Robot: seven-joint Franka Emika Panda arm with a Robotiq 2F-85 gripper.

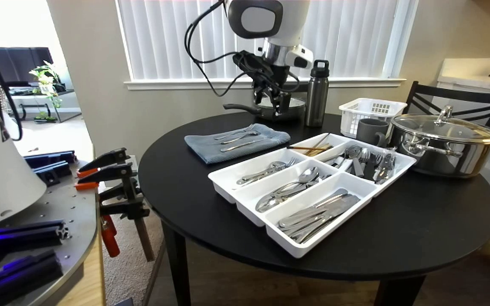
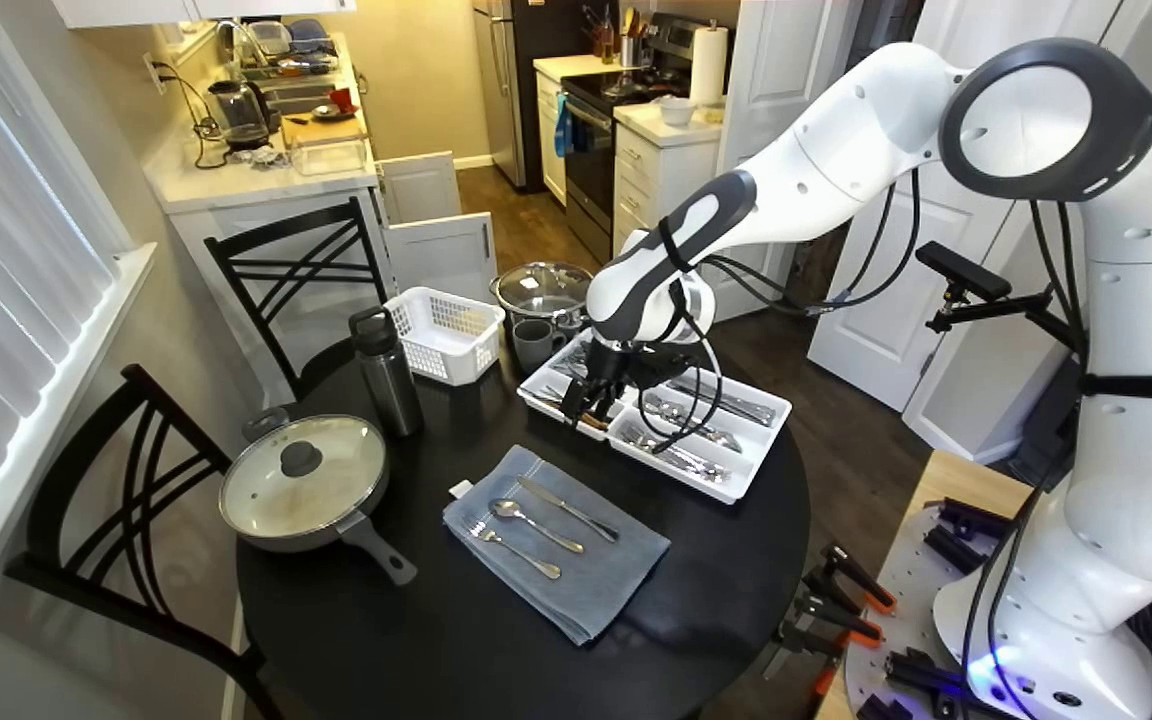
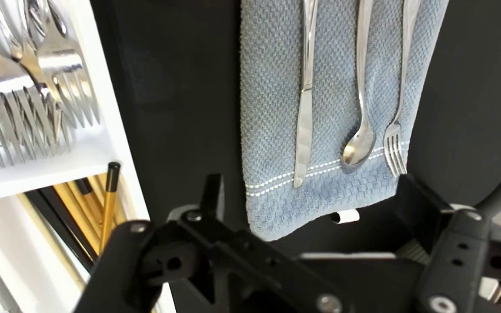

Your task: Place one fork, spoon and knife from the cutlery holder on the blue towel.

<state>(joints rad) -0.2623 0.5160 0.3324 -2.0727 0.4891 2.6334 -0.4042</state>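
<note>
On one towel (image 3: 272,108): fork (image 3: 403,74), spoon (image 3: 359,145), knife (image 3: 307,89), one piece each. On one table (image 2: 436,640): tray (image 1: 280,239), basket (image 2: 448,354), bottle (image 2: 393,385), mug (image 1: 369,131), pot (image 1: 432,157), pan (image 1: 297,111), one each. Chairs (image 2: 286,228): two. Tray cutlery (image 1: 321,214): number unclear.

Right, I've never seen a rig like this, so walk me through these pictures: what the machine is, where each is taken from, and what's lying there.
The machine is a white, jointed robot arm ending in a black gripper, which works like a simple hand with two jaws. Two pictures come from cameras outside the robot, the third from one on its wrist, looking down past the gripper.

On the round black table lies a folded blue towel carrying a knife, a spoon and a fork, side by side. Beside the towel stands the cutlery holder, a white tray with more cutlery in its compartments. Around them are a lidded pan, a metal bottle, a white basket, a grey mug and a big pot.

Nothing is held: the jaws stand wide apart, as the wrist view shows.
</note>
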